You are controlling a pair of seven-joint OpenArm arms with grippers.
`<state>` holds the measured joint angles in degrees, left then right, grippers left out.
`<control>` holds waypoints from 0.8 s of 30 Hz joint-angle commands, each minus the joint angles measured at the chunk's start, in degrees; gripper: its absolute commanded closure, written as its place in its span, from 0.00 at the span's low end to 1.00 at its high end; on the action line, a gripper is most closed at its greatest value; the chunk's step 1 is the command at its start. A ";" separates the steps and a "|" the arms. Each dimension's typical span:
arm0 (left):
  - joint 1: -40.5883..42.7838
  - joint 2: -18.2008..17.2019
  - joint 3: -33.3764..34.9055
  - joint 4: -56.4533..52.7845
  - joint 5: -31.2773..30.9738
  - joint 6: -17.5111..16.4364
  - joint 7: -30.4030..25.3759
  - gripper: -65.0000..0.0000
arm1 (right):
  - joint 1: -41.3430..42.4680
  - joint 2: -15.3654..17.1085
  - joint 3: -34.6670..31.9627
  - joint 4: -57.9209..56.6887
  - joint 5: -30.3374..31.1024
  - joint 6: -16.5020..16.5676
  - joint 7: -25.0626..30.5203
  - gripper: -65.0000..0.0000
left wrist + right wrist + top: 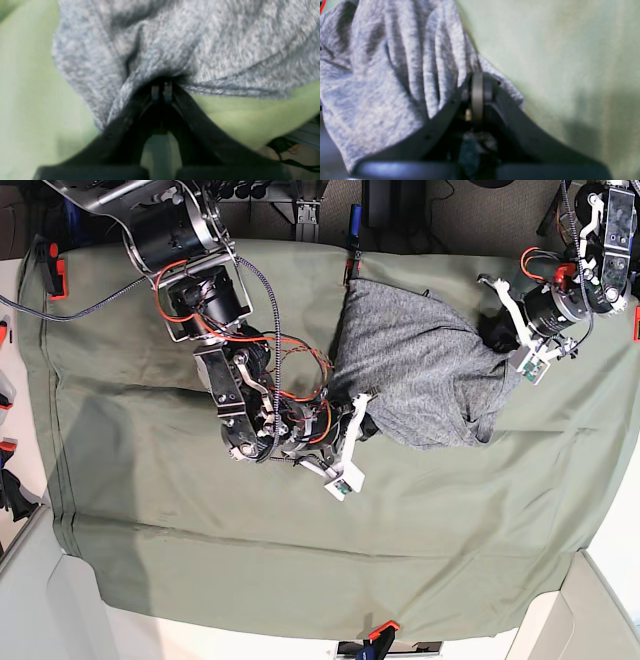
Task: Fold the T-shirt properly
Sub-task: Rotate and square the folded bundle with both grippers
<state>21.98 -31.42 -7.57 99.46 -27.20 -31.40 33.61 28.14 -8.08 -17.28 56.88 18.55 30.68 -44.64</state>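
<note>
Grey T-shirt bunched on your green cloth; left pincer and right pincer each clamp a fold of it.

Both wrist views blurred; T-shirt cut off by their edges.

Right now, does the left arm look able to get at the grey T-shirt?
Yes, apparently: the left gripper is already shut on the T-shirt edge, nothing between them.

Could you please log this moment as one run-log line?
task: fold shirt | left gripper: shut on shirt | right gripper: shut on shirt | shirt: bunched on cloth, unfolded
</note>
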 commanded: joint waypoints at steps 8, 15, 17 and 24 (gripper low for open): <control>-3.30 -0.98 -0.70 0.55 0.28 3.06 -1.27 1.00 | 1.51 -0.50 0.04 1.88 1.40 0.61 -1.36 1.00; -6.19 -0.96 -0.70 -5.09 0.24 3.32 -1.22 1.00 | 1.51 -0.50 0.07 1.88 1.42 0.59 -1.44 1.00; -7.19 -0.94 -0.70 -7.65 -0.37 3.32 -1.25 1.00 | 1.51 -0.50 0.07 1.88 1.42 0.59 -1.49 1.00; -9.88 1.16 -0.68 -11.32 -1.95 3.10 -0.52 1.00 | 1.53 -0.46 0.07 1.90 1.40 0.57 -1.97 1.00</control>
<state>12.64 -29.74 -8.05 88.01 -29.98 -29.10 32.53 28.12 -8.10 -17.28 57.54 19.11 30.68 -47.22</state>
